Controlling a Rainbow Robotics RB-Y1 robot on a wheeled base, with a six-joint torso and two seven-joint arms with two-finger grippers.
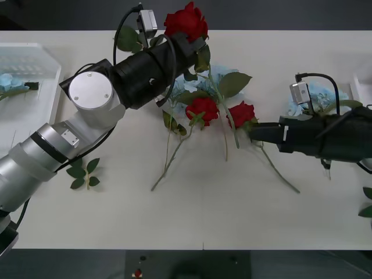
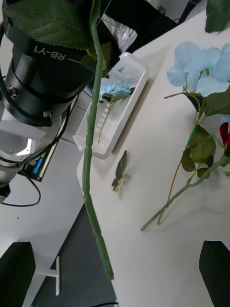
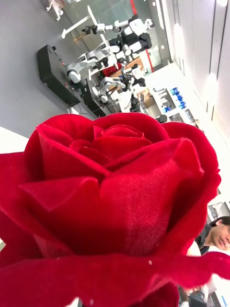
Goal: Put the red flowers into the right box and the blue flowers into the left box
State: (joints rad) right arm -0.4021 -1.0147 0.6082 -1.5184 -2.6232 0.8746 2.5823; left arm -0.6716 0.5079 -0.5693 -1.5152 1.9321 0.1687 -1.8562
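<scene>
The left gripper (image 1: 195, 43) is hanging above the far middle of the table (image 1: 192, 215), and a red rose (image 1: 186, 22) is standing at its tip; how the fingers are set on the flower cannot be told, though the rose is plainly lifted, its bloom (image 3: 110, 211) crowding the left wrist camera and its long green stem (image 2: 91, 158) dangling free in the air in front of the right wrist camera. Just nearer the robot than that gripper, two more red roses are lying on the table: one (image 1: 201, 108) among green leaves, the other (image 1: 241, 113) just to its right, their stems trailing toward the table's near edge. The right gripper (image 1: 251, 132) is reaching in low from the right, its tip just beside the second lying rose, and its black fingers (image 2: 213, 271) are standing wide apart with nothing between them. Blue flowers (image 1: 212, 78) are lying behind the two roses, and another blue cluster (image 1: 317, 96) is lying beyond the right arm. At the table's left end the left box (image 1: 35, 75) is holding one blue flower (image 1: 10, 82). The white edge of the right box (image 1: 361, 87) is showing at the table's right end. A loose leaf sprig (image 1: 83, 173) is lying near the left arm's elbow.
</scene>
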